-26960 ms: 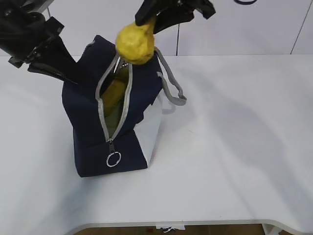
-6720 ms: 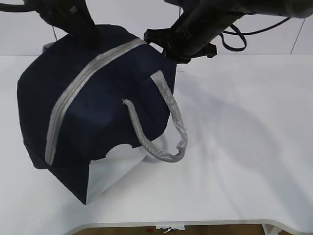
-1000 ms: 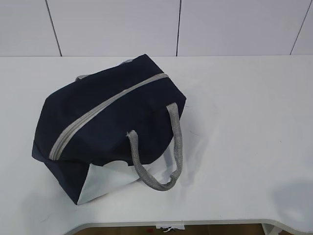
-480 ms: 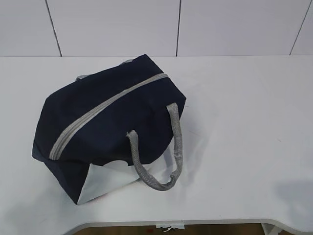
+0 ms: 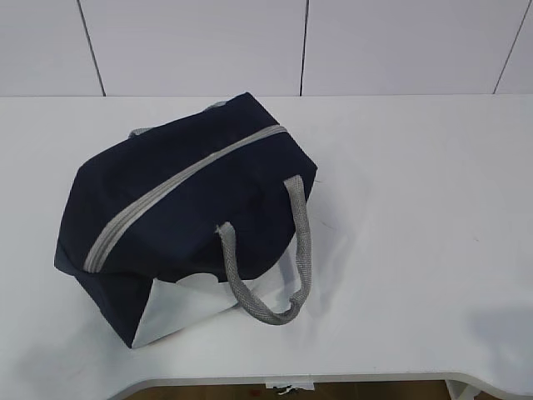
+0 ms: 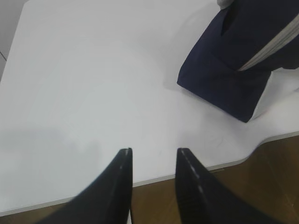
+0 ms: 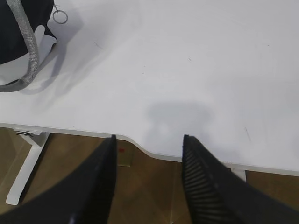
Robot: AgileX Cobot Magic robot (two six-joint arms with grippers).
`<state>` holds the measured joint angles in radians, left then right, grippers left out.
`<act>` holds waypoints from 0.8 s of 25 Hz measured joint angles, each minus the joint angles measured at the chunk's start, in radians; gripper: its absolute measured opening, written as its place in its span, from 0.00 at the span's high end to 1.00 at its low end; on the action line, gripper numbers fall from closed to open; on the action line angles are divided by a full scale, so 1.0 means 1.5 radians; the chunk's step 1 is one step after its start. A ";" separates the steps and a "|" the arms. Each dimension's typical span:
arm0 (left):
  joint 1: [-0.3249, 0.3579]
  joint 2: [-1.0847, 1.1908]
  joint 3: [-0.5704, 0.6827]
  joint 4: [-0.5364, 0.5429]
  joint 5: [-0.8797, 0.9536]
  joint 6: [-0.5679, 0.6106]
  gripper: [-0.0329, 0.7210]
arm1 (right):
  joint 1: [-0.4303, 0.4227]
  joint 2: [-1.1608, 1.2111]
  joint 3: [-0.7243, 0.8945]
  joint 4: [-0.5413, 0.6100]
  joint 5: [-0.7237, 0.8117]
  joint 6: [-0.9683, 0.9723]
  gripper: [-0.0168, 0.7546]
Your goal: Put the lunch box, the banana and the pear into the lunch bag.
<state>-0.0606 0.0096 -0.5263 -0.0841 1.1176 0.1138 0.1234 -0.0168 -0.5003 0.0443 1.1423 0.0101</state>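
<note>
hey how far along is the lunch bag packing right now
Looks about finished. The lunch bag lies zipped shut on the table; no lunch box, banana or pear outside it. Both grippers, left and right, are open and empty, clear of the bag. Nothing visible remains.

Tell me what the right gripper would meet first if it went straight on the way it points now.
Probably the bare white table. The right gripper is open and empty, aimed at its near edge. The lunch bag lies far off to the side, out of that line. Depth is unclear.
</note>
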 joint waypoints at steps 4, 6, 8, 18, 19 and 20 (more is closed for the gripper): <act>0.000 0.000 0.000 -0.003 0.000 0.000 0.64 | 0.000 0.000 0.000 0.000 0.000 0.000 0.51; 0.000 0.000 0.000 -0.004 0.000 0.000 0.64 | 0.000 0.000 0.000 0.000 0.000 0.000 0.51; 0.000 0.000 0.000 -0.004 0.000 0.000 0.64 | 0.000 0.000 0.000 0.000 0.000 0.000 0.51; 0.000 0.000 0.000 -0.005 0.000 0.000 0.64 | 0.000 0.000 0.000 0.000 0.000 0.000 0.51; 0.000 0.000 0.000 -0.005 0.000 0.000 0.64 | 0.000 0.000 0.000 0.000 0.000 0.000 0.51; 0.000 0.000 0.000 -0.005 0.000 0.000 0.64 | 0.000 0.000 0.000 0.000 0.000 0.000 0.51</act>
<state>-0.0606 0.0096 -0.5263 -0.0921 1.1176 0.1138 0.1234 -0.0168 -0.5003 0.0443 1.1423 0.0097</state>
